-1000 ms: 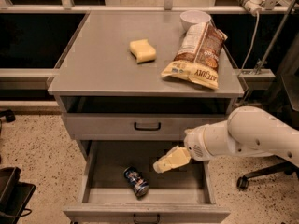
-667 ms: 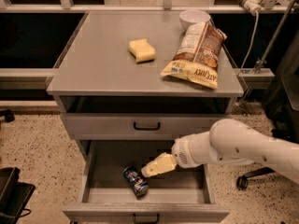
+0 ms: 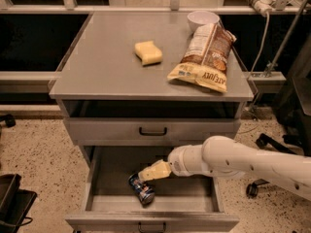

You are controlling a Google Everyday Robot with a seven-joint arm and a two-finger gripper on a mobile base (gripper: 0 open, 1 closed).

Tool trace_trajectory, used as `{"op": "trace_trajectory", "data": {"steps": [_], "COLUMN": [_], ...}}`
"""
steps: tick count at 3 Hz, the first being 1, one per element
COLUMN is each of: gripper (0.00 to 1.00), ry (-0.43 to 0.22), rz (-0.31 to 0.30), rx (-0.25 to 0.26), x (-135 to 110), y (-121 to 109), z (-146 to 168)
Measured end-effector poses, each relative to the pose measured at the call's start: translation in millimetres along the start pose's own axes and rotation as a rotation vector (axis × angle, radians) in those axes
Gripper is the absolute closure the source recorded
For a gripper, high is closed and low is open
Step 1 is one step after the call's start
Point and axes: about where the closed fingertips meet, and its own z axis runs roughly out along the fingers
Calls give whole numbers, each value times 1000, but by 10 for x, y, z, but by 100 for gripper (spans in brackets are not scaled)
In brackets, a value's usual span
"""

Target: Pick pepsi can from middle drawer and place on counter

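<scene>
The pepsi can lies on its side in the pulled-out middle drawer, left of centre. My gripper, with cream-coloured fingers, reaches in from the right on a white arm and its tip is at the can's upper end, touching or nearly touching it. The counter is the grey cabinet top above.
On the counter lie a yellow sponge, a brown-and-yellow snack bag and a white bowl behind the bag. The top drawer is closed. An office chair base stands at the right, a dark object at the lower left.
My gripper has moved left and down inside the middle drawer, from right of centre to the upper end of the can. The can has not visibly moved.
</scene>
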Motion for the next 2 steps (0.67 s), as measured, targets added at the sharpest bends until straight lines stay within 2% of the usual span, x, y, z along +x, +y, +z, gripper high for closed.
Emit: {"op": "trace_trajectory", "data": {"steps": [1, 2], "gripper": [0, 0], "ry": [11, 3], "rz": [9, 33], "rx": [2, -9], "x": [49, 119], "y": [15, -28], "z": [37, 440]}}
